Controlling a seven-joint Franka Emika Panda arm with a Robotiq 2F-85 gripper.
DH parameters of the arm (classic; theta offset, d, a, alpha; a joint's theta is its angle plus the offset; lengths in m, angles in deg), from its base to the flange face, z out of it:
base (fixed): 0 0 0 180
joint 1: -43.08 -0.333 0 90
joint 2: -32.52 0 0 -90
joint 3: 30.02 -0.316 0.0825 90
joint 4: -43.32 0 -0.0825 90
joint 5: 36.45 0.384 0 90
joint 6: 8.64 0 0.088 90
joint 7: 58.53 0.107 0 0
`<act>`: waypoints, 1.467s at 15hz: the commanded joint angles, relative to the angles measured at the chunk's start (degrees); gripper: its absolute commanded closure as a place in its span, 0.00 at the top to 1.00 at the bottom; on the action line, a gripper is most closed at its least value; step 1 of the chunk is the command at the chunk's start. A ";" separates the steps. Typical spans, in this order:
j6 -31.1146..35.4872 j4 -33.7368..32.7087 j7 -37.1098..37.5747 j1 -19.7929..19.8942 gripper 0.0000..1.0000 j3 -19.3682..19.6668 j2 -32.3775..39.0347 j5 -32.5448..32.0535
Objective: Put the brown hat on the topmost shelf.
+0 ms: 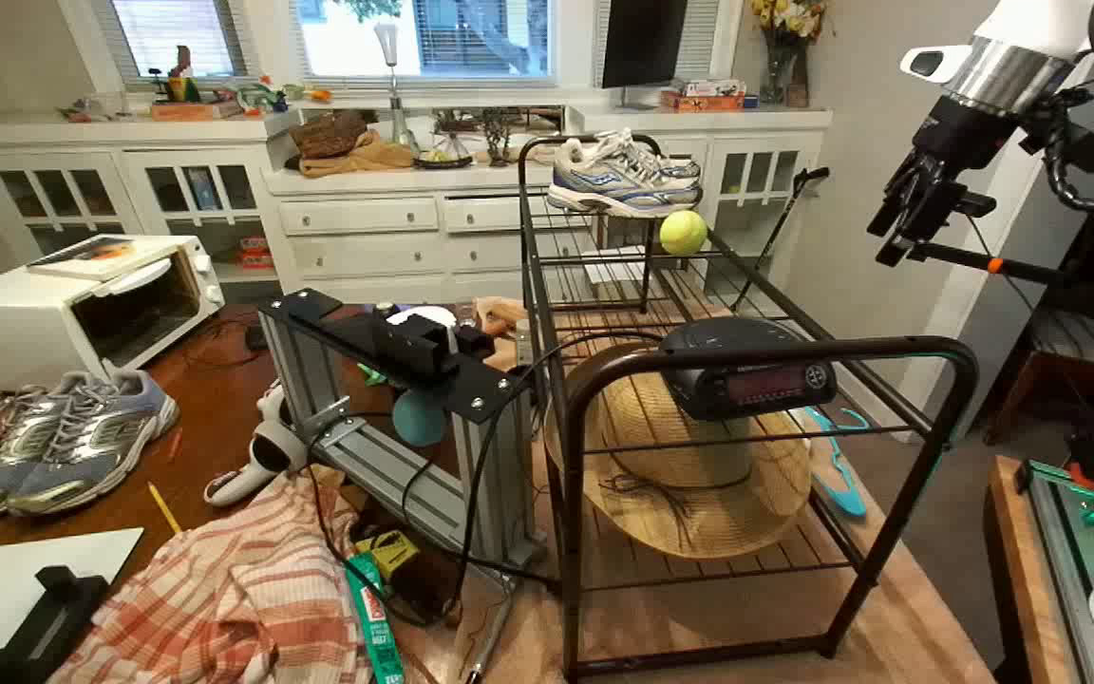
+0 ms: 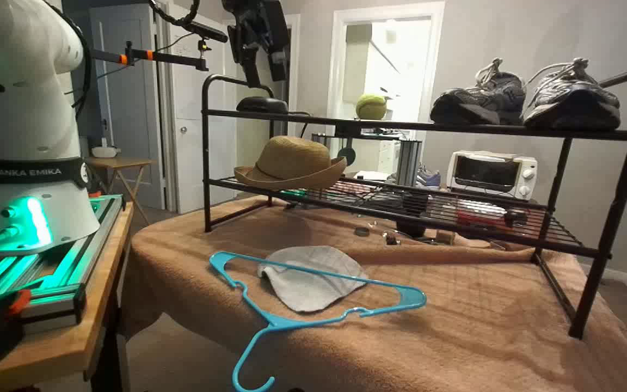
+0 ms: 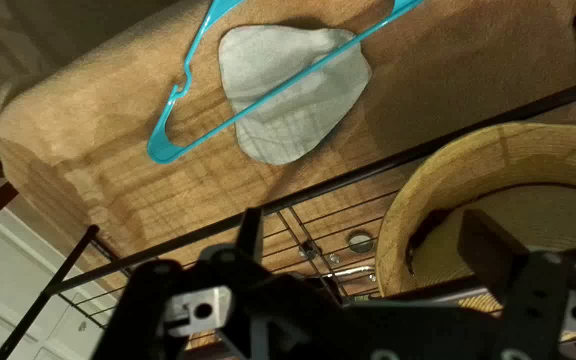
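Observation:
The brown hat (image 2: 294,163) lies crown up on the lower wire tier of the tall black rack, under the end with the clock. It also shows through the bars in an exterior view (image 1: 699,494) and at the right in the wrist view (image 3: 448,150). The topmost shelf (image 2: 400,124) is the rack's upper tier, above the hat. My gripper (image 3: 363,217) is open and empty, its fingers wide apart. In both exterior views the gripper (image 1: 884,240) hangs in the air higher than the topmost shelf, near the clock end (image 2: 267,80), apart from the hat.
The topmost shelf bears a black clock radio (image 1: 746,366), a tennis ball (image 1: 683,232) and a pair of sneakers (image 1: 623,180). A blue hanger (image 2: 275,321) and a grey cloth (image 2: 313,283) lie on the brown blanket beside the rack. A metal frame (image 1: 395,475) stands behind it.

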 commanded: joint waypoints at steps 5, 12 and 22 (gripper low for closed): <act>-0.20 1.85 -0.29 0.36 1.00 -0.46 0.82 0.47; -2.68 0.31 -2.74 -1.86 1.00 2.26 2.32 3.83; -4.83 -0.76 -12.92 -6.04 1.00 8.87 12.00 18.56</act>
